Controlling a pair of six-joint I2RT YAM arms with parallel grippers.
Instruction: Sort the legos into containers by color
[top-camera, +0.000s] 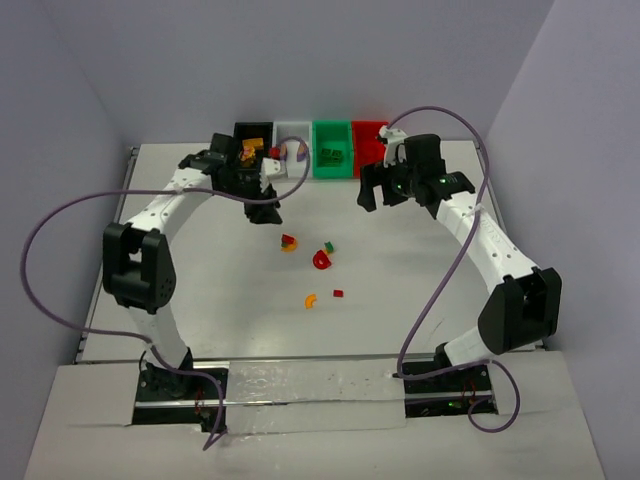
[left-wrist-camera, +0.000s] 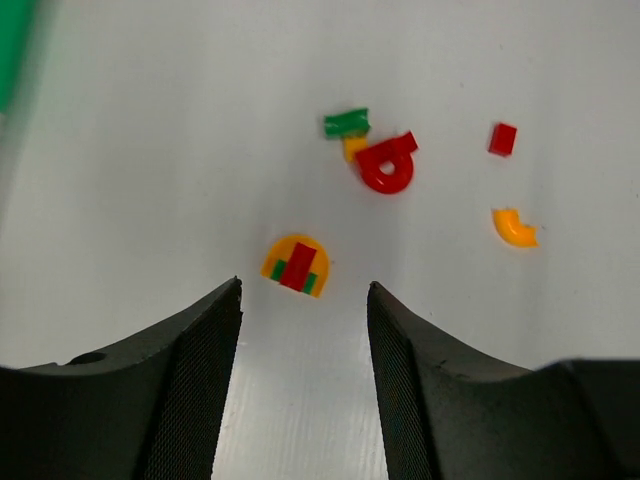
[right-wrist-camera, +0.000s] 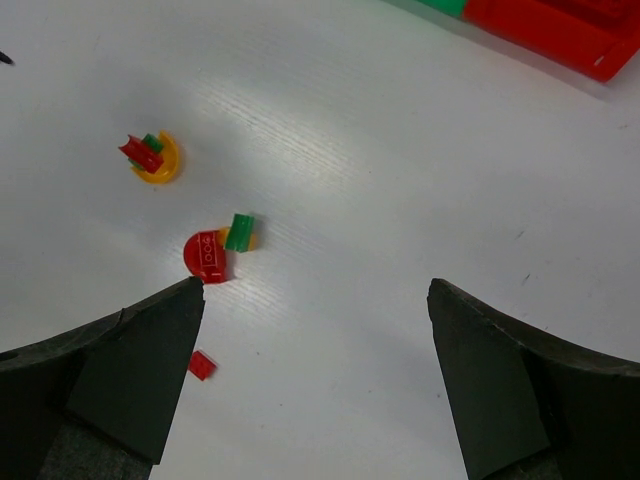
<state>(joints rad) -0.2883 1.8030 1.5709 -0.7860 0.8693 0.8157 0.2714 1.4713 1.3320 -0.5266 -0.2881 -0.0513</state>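
Left gripper (top-camera: 265, 195) and right gripper (top-camera: 378, 185), both released, above scattered legos (top-camera: 320, 258).
Top: 4 containers (top-camera: 331, 123) line the far edge; legos lie mid-table. Left wrist: jaws spread, empty, yellow-red-green stack (left-wrist-camera: 296, 265) just beyond. Right wrist: jaws spread, empty, red-green cluster (right-wrist-camera: 215, 250) near.
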